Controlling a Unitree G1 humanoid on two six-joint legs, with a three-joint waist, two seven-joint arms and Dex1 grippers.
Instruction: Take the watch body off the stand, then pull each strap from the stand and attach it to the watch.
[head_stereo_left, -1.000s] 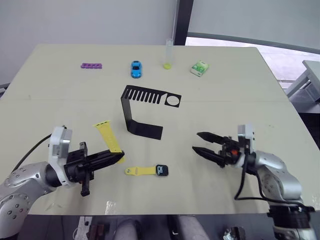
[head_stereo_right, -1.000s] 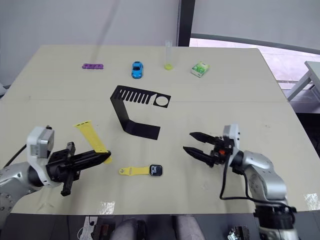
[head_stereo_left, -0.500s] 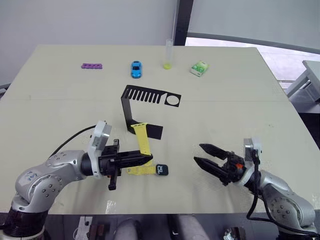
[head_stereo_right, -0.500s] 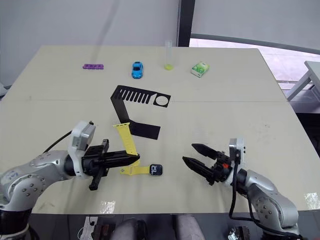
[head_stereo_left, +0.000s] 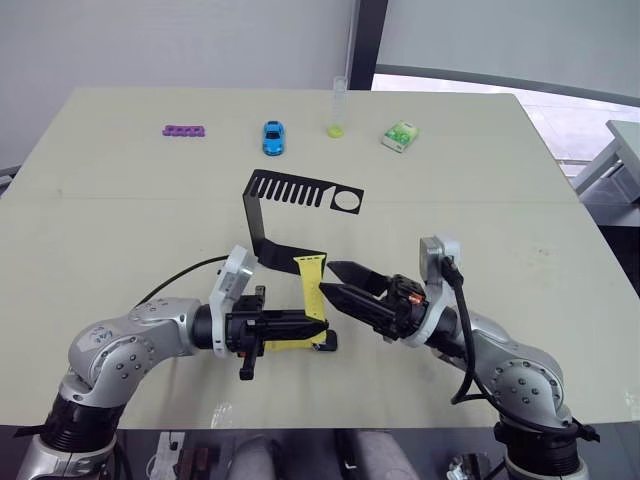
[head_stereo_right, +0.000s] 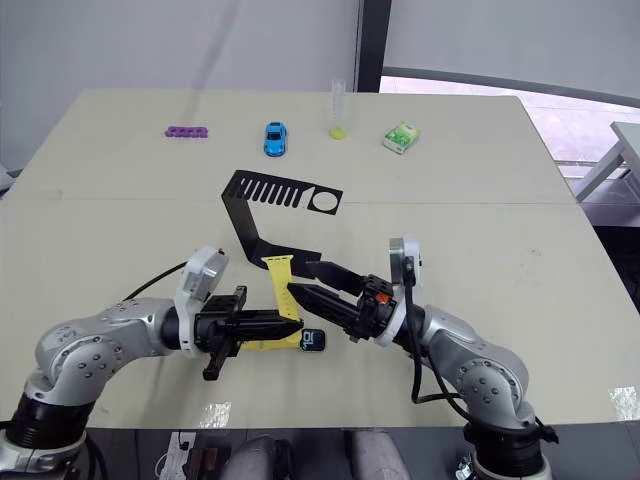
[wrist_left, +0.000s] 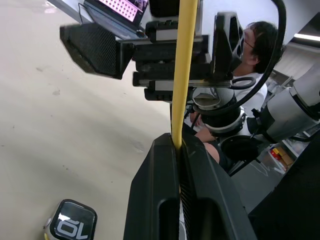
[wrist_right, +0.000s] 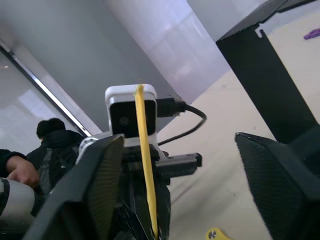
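The left gripper has its jaws closed on the lower end of a yellow strap, which stands upright above them. The right gripper faces it with jaws spread apart, one finger on either side of the strap's upper half; contact cannot be confirmed.

Below the left jaws, on the worktop, lies the watch body with the second strap running from it under the left jaws; that one appears already fitted. The step in hand is judged to be a handover or re-grip of the free strap before fitting it to the watch body.

To do it well: close the right jaws squarely on the flat of the strap, clear of the left fingertips. Release the left side only once the right grip holds. Keep the strap's connecting end exposed, not buried between the pads.

Beyond both jaws stands the stand, now empty of parts.
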